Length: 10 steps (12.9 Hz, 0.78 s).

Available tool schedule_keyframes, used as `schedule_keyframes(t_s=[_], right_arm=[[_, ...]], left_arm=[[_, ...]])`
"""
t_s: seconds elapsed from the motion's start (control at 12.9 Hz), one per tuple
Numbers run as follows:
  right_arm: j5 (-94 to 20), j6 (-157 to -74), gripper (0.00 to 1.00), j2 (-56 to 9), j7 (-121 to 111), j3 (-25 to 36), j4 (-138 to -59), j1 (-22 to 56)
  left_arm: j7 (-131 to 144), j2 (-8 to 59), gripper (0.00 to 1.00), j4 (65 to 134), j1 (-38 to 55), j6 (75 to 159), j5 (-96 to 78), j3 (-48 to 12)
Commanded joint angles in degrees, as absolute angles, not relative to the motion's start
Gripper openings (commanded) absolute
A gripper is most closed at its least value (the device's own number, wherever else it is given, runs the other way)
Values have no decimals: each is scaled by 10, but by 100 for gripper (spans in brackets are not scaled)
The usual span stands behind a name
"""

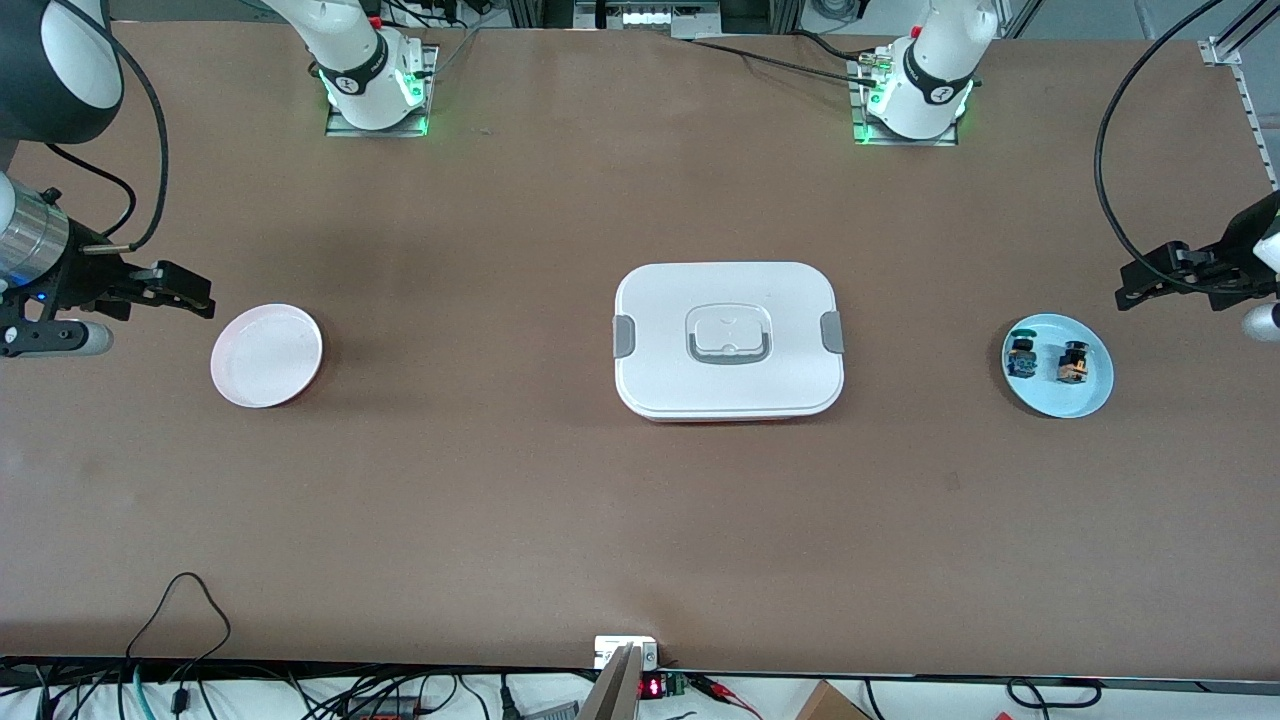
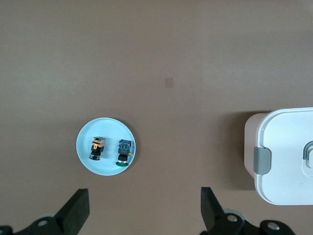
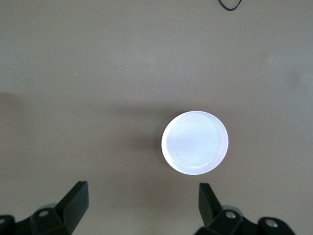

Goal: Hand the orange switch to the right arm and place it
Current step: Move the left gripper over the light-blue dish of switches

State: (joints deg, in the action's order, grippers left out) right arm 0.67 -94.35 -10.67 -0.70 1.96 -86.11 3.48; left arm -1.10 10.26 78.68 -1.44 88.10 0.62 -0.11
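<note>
Front view. The orange switch (image 1: pixel 1073 362) is seen lying on the light blue plate (image 1: pixel 1085 400) at the left arm's end of the table, just beside the blue switch with green top (image 1: pixel 1021 357), which sits toward the table's middle. The left gripper (image 1: pixel 1140 285) is held in the air over bare table near the plate's rim, fingers apart, nothing between them; the switch is well clear of the jaws. A white lidded box (image 1: pixel 728 340) is set at the table's middle. A pink plate (image 1: pixel 266 355) is placed at the right arm's end. The right gripper (image 1: pixel 190 290) is held up near the pink plate, its jaws spread and empty.

Left wrist view. The orange switch (image 2: pixel 97 147) is seen on the light blue plate (image 2: pixel 105 169), beside the blue switch (image 2: pixel 124 152). Both black fingertips (image 2: pixel 76 210) are spread wide, and the switch lies apart from them, untouched. A corner of the white box (image 2: pixel 283 156) is visible.

Right wrist view. The pink plate (image 3: pixel 195 142) is seen bare on the table. The fingers (image 3: pixel 73 198) are wide apart, nothing gripped.
</note>
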Motion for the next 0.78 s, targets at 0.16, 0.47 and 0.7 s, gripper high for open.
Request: schedule_keyframes(t_s=[0.16, 0.47, 0.7], right_arm=[[1, -940, 100, -109, -4, 19, -850, 33], [1, -940, 100, -108, -4, 19, -851, 33], [1, -940, 100, -109, -4, 19, -850, 33]], left_arm=[[-12, 98, 100, 778, -18, 863, 16, -5], [-13, 98, 100, 778, -18, 863, 17, -4], [-15, 98, 100, 778, -18, 864, 20, -4]])
